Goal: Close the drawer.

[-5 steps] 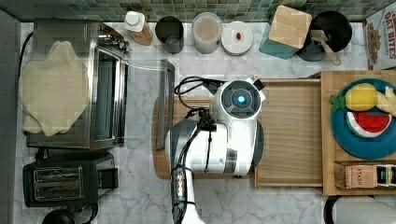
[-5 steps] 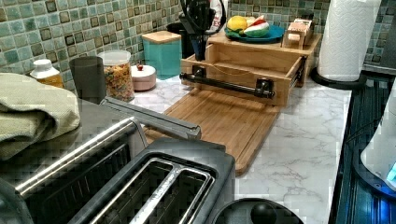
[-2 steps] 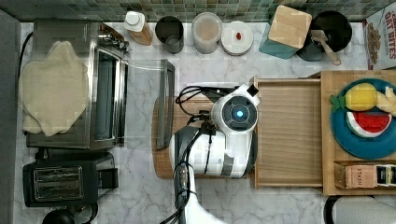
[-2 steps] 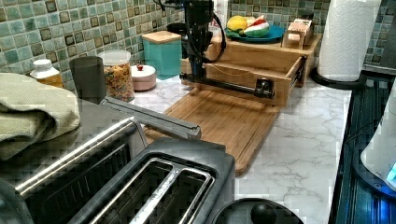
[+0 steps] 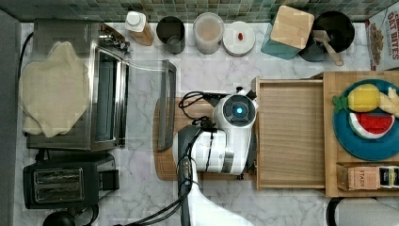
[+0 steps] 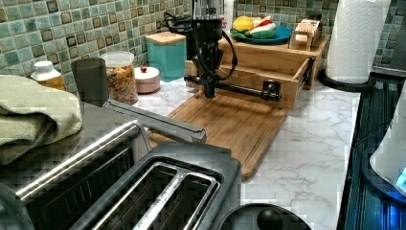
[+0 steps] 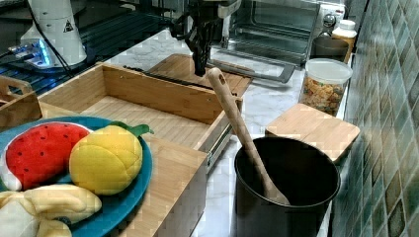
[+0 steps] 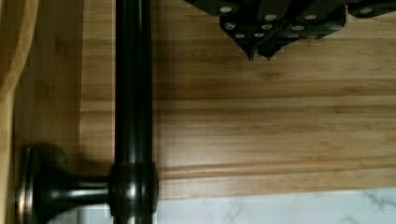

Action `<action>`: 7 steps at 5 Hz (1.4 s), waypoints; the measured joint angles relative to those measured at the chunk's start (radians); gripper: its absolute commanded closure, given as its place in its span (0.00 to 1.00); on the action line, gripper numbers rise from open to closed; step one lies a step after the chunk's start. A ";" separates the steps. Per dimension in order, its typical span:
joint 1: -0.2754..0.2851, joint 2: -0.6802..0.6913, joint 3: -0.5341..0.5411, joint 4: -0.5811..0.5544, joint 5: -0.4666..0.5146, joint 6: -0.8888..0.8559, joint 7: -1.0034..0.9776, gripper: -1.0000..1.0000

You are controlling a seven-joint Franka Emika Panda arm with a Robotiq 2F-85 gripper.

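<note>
Clearly the drawer [image 5: 291, 134] stands pulled well out from the wooden box [image 5: 360, 75] that carries the blue plate [image 5: 371, 148] of toy fruit, its bare pale bottom open to the top view. The step in hand looks like the approach to the push: the gripper [image 6: 208, 91] hangs low over the cutting board [image 6: 230, 124], just beside the dark bar handle [image 6: 239, 89] on the drawer's front. In the wrist view the fingertips [image 8: 259, 49] sit drawn together with nothing between them, and they stand apart from the handle [image 8: 133, 93], not yet touching it.

By my judgement the next move calls for the closed fingers to press against the handle or the front panel and drive straight toward the box, square to the front so the slides do not bind.

The top view gives how far the drawer is out, but the arm's body covers the handle there. The left view shows the gripper's height against the bar. The right view shows the drawer's side rail [image 7: 217, 140] and its empty inside [image 7: 148, 121], and the wrist view gives the gap between tips and handle
</note>
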 measured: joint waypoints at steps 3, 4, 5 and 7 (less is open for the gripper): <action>-0.043 0.003 -0.016 -0.039 -0.001 0.060 -0.129 1.00; -0.059 0.003 -0.049 -0.039 0.002 0.059 -0.162 1.00; -0.075 0.003 -0.062 -0.039 0.003 0.061 -0.252 1.00; -0.120 0.021 -0.062 -0.016 0.001 0.051 -0.403 1.00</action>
